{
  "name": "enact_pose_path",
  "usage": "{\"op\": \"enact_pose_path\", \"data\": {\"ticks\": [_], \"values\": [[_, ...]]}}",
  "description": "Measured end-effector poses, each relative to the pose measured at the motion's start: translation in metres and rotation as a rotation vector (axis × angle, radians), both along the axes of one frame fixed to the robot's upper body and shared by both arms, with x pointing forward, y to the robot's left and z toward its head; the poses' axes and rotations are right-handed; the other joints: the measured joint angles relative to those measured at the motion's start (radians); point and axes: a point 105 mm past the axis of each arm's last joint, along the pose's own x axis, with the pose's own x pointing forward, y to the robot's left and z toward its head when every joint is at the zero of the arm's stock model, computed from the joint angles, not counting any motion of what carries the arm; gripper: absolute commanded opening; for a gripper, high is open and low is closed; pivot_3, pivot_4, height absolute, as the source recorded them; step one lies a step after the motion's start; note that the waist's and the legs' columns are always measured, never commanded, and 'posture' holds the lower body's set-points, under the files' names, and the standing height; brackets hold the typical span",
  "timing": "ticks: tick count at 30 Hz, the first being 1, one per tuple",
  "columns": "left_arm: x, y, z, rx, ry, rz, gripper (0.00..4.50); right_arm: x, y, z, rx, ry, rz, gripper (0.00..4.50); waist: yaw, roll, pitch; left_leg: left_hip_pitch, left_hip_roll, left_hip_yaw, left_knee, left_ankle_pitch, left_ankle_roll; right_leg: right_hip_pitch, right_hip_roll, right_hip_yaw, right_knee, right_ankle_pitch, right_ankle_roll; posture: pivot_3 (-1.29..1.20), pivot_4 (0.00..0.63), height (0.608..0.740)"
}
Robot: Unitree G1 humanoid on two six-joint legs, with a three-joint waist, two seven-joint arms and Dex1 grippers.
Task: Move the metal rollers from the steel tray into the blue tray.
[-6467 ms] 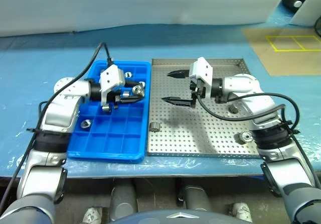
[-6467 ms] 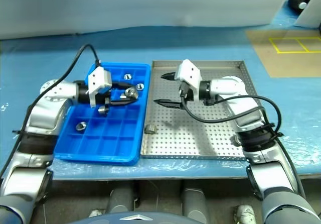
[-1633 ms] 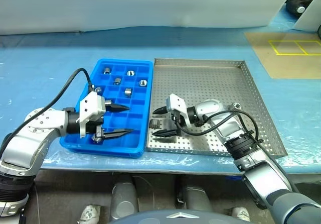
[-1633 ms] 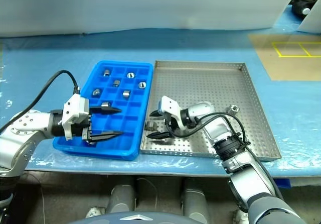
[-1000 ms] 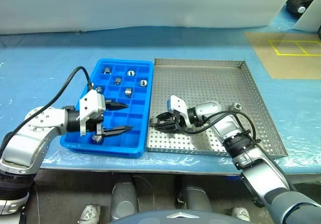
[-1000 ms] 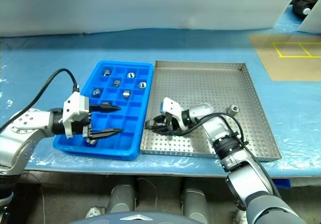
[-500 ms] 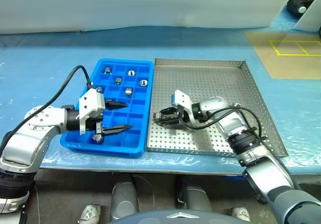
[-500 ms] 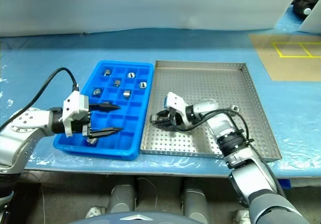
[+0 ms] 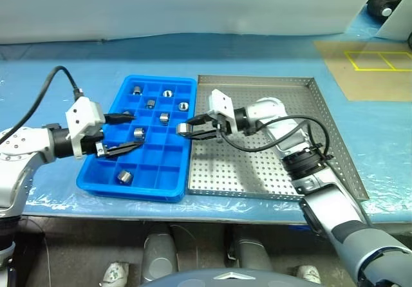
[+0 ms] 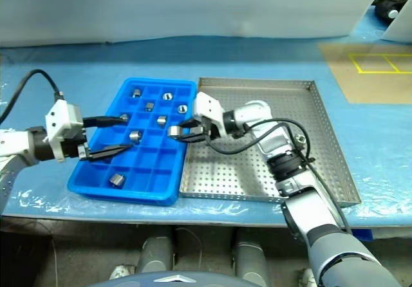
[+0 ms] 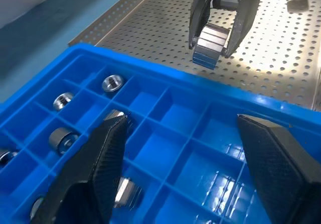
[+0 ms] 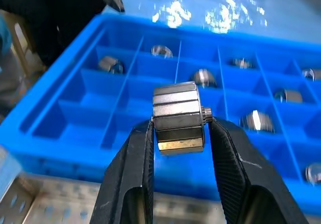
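My right gripper [image 9: 186, 130] is shut on a ribbed metal roller [image 12: 178, 118], held in the air above the right rim of the blue tray [image 9: 103, 177]. The held roller [image 11: 210, 40] hangs between the two black fingers just past that rim. Several metal rollers [image 9: 164, 116] lie in the blue tray's compartments, mostly in its far half. Over the tray's left side my left gripper [image 9: 136, 130] stands open with nothing between its fingers [image 11: 108, 148]. The steel tray [image 9: 257, 84] lies to the right of the blue one.
Both trays rest side by side on a blue-covered table. A brown board with yellow lines [image 9: 367, 58] lies at the far right. Black cables run along both forearms.
My right gripper has risen off the steel tray with the roller and swung left to the blue tray's rim. My left gripper has drawn back to the left, still open.
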Motion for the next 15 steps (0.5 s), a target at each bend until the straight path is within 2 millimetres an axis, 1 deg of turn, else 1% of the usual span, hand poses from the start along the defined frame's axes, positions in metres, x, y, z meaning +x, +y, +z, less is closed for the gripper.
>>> {"op": "enact_pose_path", "data": {"ticks": [5,8,12,15], "values": [[-0.006,0.014,0.0,-0.003,-0.003,0.077,3.66,-0.001,0.025,-0.004,0.032,0.026,0.043,1.19,0.007,0.0,0.0,-0.002,0.0,-0.002,0.0,0.0,0.0,0.0,-0.001,-0.002,-0.001,0.0,0.0,0.25,0.15,0.74],[-0.011,0.017,0.001,0.003,-0.014,0.107,3.66,0.004,0.037,-0.01,0.038,0.036,0.043,1.19,0.01,0.0,0.0,-0.002,0.0,-0.003,0.0,0.0,0.0,0.0,-0.001,-0.003,0.0,0.0,0.0,0.28,0.15,0.74],[-0.018,0.018,0.003,0.0,-0.024,0.138,3.66,0.008,0.045,-0.016,0.036,0.041,0.048,1.19,0.025,0.0,0.0,-0.002,0.0,-0.004,0.0,0.0,0.0,0.0,-0.001,-0.004,-0.001,0.0,0.0,0.3,0.15,0.74],[-0.023,0.019,0.002,0.0,-0.017,0.154,3.66,0.004,0.049,-0.017,0.041,0.05,0.07,1.19,0.03,0.0,0.0,-0.003,0.0,-0.005,-0.001,0.0,0.0,0.0,-0.001,-0.004,-0.001,0.0,0.0,0.3,0.15,0.74]]}}
